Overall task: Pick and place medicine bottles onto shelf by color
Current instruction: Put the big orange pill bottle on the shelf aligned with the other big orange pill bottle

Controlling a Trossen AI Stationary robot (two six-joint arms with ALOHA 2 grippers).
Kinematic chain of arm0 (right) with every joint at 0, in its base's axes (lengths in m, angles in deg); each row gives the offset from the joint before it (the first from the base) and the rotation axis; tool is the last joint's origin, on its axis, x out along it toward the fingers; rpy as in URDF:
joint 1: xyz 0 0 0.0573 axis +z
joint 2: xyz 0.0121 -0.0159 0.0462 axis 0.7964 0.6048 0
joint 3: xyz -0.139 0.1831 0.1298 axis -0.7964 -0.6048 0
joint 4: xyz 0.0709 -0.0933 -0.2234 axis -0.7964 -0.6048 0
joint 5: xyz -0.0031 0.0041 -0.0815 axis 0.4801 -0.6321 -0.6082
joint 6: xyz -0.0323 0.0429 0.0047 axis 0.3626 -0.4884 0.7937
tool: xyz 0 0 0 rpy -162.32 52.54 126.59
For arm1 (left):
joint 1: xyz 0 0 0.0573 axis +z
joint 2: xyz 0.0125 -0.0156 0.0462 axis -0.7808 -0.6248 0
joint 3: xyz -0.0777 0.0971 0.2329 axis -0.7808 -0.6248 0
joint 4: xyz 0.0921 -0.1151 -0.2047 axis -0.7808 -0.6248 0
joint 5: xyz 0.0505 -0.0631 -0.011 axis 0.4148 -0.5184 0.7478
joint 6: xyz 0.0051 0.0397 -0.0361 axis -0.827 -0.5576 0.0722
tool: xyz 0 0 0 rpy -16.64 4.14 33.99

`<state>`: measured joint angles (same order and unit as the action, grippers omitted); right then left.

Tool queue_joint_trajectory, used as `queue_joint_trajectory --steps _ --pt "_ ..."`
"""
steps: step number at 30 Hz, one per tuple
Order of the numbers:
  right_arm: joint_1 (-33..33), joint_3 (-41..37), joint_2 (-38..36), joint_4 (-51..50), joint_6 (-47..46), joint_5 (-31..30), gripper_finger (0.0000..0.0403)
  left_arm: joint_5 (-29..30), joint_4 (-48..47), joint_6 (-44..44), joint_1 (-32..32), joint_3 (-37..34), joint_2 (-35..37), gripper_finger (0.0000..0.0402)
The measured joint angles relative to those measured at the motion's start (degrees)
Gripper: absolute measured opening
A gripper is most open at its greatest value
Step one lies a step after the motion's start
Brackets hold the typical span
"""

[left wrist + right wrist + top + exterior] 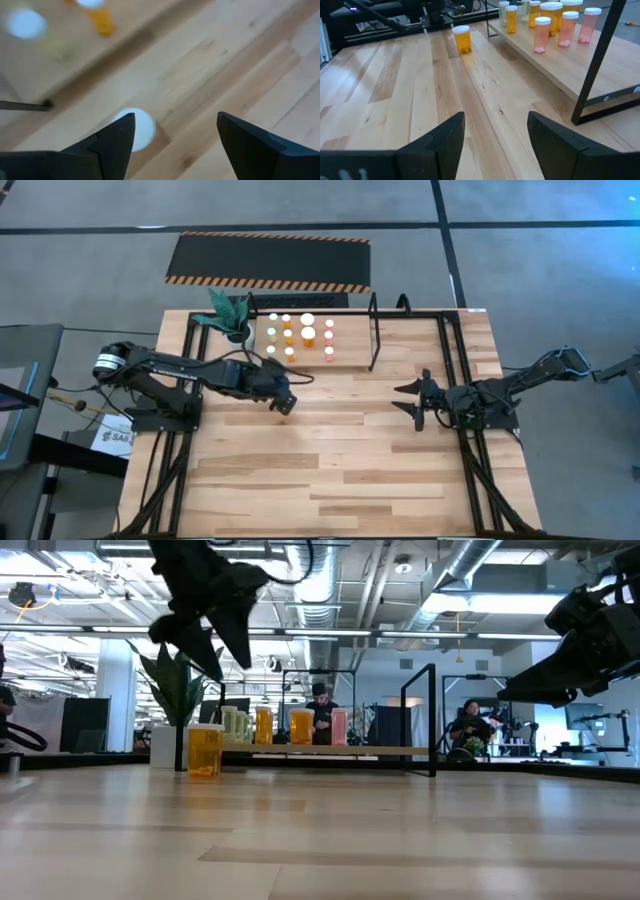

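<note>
An orange medicine bottle point(461, 39) with a white cap point(142, 128) stands upright on the table just in front of the shelf point(555, 67). My left gripper point(215, 650) hangs open above it, fingers slanting down and clear of the cap. Several yellow, orange and pink bottles point(300, 332) stand upright on the shelf board point(350, 330). My right gripper point(420, 402) waits open near the table's right side, low over the wood, nothing between its fingers point(495, 145).
A green plant in a white pot point(230, 315) stands at the shelf's left end. Black hoop uprights point(375, 330) frame the shelf's right end. A black hazard-striped mat point(268, 262) lies on the floor beyond the table. People sit in the room behind point(320, 710).
</note>
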<state>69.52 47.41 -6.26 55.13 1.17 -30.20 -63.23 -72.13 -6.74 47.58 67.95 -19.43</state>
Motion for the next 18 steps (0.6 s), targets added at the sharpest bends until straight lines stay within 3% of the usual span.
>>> queue_joint_trajectory --steps 18 --pt "0.0 0.0 0.0 0.1 0.0 0.0 0.0240 0.8 -3.4 5.4 2.1 0.0 -10.0 0.0268"
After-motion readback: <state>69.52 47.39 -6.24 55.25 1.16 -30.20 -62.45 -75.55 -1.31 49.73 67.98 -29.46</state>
